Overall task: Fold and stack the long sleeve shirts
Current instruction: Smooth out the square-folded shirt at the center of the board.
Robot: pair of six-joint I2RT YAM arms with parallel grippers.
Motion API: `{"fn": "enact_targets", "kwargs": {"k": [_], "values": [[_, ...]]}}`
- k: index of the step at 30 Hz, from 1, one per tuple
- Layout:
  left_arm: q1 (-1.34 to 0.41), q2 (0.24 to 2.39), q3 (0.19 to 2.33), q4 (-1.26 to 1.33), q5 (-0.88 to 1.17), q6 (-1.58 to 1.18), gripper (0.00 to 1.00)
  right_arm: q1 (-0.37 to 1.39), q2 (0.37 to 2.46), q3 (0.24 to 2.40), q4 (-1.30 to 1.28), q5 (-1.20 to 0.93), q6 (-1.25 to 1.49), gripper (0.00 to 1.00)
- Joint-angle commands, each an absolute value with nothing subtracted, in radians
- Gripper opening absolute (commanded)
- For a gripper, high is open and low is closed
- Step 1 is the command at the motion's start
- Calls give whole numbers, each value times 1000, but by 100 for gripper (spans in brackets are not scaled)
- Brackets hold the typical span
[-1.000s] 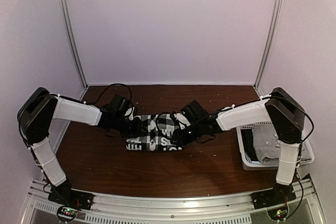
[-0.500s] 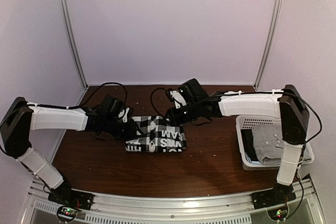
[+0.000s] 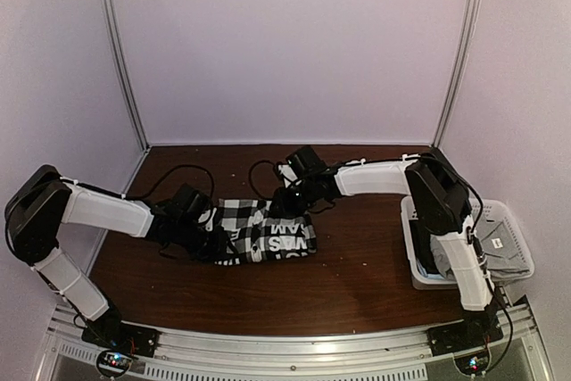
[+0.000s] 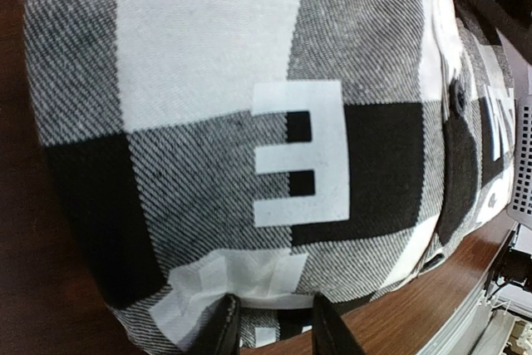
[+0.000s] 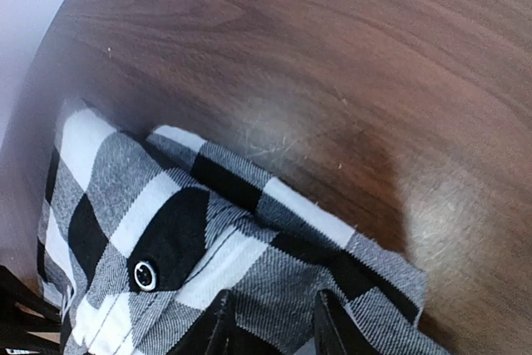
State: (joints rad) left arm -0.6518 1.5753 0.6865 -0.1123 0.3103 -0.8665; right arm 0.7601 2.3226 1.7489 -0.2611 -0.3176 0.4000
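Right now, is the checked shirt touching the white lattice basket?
Apart. The top view shows bare brown table between the checked shirt and the white lattice basket.

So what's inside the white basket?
A grey shirt lies in the white basket, with something dark beside it. The right arm crosses in front, so part of the inside is covered, and anything under the shirt is hidden too.
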Motion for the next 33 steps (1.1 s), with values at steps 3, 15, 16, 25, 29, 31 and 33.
{"fn": "enact_targets", "kwargs": {"k": [3,15,16,25,29,31,33], "values": [[-653,1551,683,-151,297,-873,31,717,2316,1803,-300,-366,400,36],[-587,1393,760,-286,195,-870,43,738,2096,1647,-320,-309,358,38],[-568,1394,757,-285,203,-865,43,743,2071,1621,-318,-303,355,39],[-431,1480,782,-216,309,-788,49,840,1925,1380,-266,-318,390,37],[-411,1545,803,-185,360,-755,50,864,1905,1267,-216,-337,427,35],[-410,1584,814,-178,364,-742,50,868,1906,1220,-196,-346,441,34],[-410,1619,824,-170,368,-735,50,876,1904,1169,-180,-350,450,33]]}}
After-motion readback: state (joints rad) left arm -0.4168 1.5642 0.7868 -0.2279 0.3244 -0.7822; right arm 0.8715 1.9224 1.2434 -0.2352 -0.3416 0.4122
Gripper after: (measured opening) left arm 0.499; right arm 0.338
